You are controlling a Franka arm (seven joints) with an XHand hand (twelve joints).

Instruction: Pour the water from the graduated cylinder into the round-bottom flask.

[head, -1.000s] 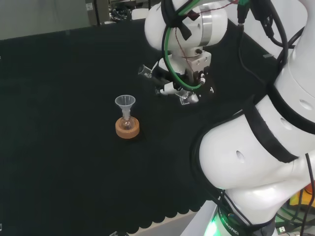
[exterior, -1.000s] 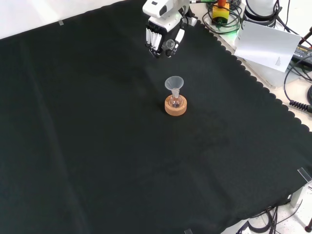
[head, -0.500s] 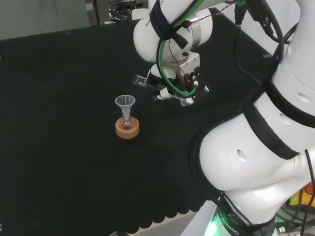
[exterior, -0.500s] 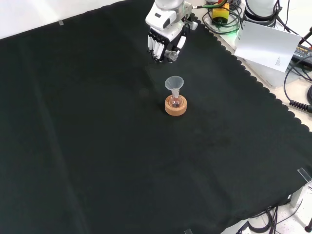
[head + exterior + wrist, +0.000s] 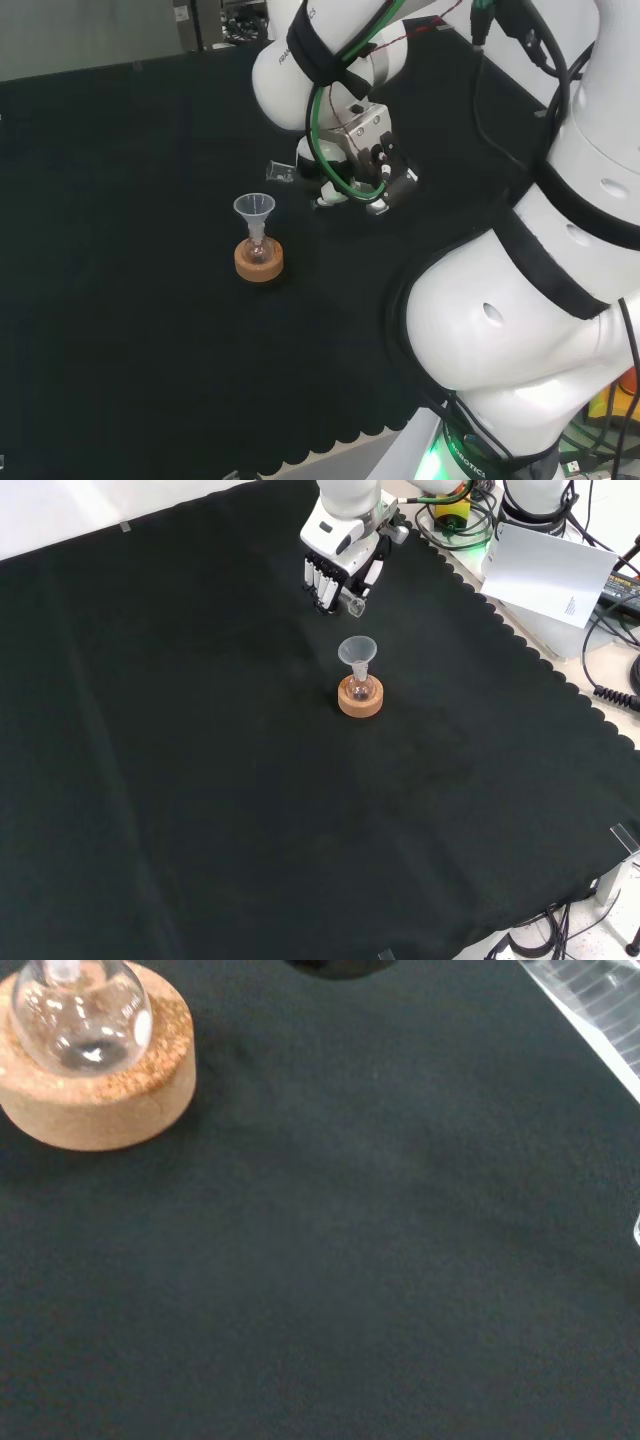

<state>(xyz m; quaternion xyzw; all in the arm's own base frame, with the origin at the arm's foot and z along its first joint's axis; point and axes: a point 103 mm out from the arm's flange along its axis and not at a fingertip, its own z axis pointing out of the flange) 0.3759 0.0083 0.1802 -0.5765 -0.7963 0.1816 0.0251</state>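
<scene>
I'm holding the graduated cylinder tilted in curled fingers, hand at 12 o'clock of the funnel topping the round-bottom flask, lining up the pour.

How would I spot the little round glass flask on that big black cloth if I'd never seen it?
Look near the middle of the black cloth, just below the robot's hand in the front view. There a tan cork ring sits alone. The round-bottom flask rests in it, with a clear funnel in its neck.
</scene>
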